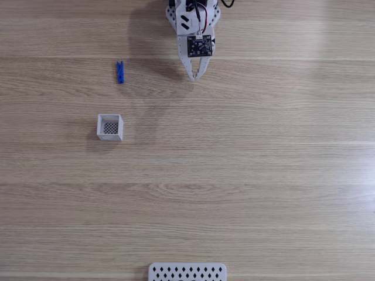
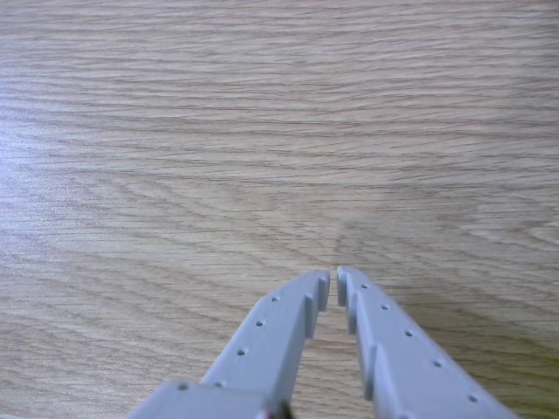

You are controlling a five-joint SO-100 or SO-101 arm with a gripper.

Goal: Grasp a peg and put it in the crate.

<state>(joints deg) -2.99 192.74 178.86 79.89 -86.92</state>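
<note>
A small bright blue peg (image 1: 120, 72) lies flat on the wooden table in the fixed view, up and to the left. Below it stands the crate (image 1: 110, 127), a little white square open box with a dark-dotted mesh bottom. My gripper (image 1: 195, 77) hangs at the top centre, well to the right of the peg, its white fingers meeting at the tips. In the other view the gripper (image 2: 333, 285) points at bare wood, shut with nothing between the fingertips.
A long flat white plate with diamond holes (image 1: 187, 272) sits at the bottom edge of the fixed view. The arm's body (image 1: 192, 17) occupies the top centre. Wooden tabletop stretches across the right half and middle.
</note>
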